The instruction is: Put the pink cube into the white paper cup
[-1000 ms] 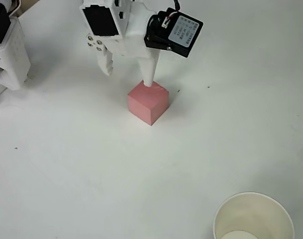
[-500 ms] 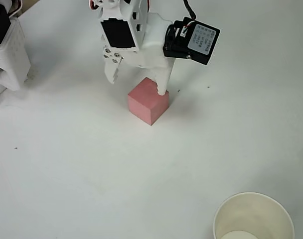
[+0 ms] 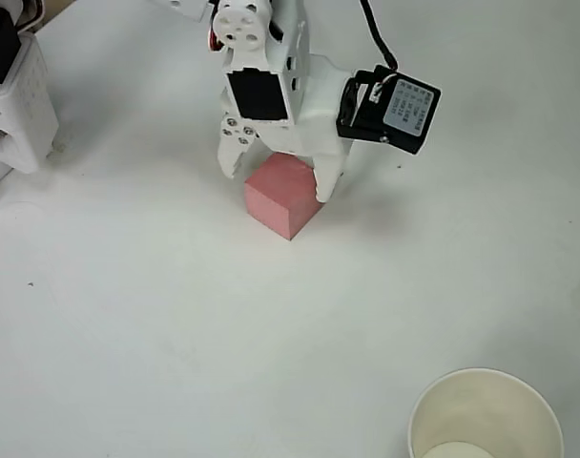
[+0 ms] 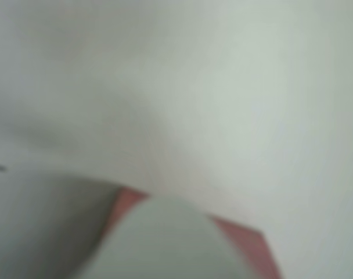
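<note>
A: Where does the small matte salmon-pink cube [image 3: 282, 196] sit?

B: On the plain white table [image 3: 176, 334], in the upper middle of the overhead view — its rear part is hidden under the white 2-finger gripper [image 3: 279, 176] of the robot arm.

A: And the gripper's state?

B: Spread apart, with nothing clamped. One finger ends just beside the cube's left rear corner, and the other fingertip [image 3: 325, 186] lies against the cube's right rear edge. The fingers straddle the block from behind.

A: What else rides on the arm?

B: A black servo block with a white label [image 3: 390, 108] juts out to the right of the gripper in the overhead view.

A: The round off-white paper cup [image 3: 486, 416]?

B: Upright at the lower right of the overhead view, well apart from the cube, mouth open, its lower edge cut off by the frame.

A: Does the wrist view add anything?

B: It is blurred. A pale rounded finger [image 4: 165, 244] fills the lower middle, with the pink cube [image 4: 249, 244] showing behind it on either side.
</note>
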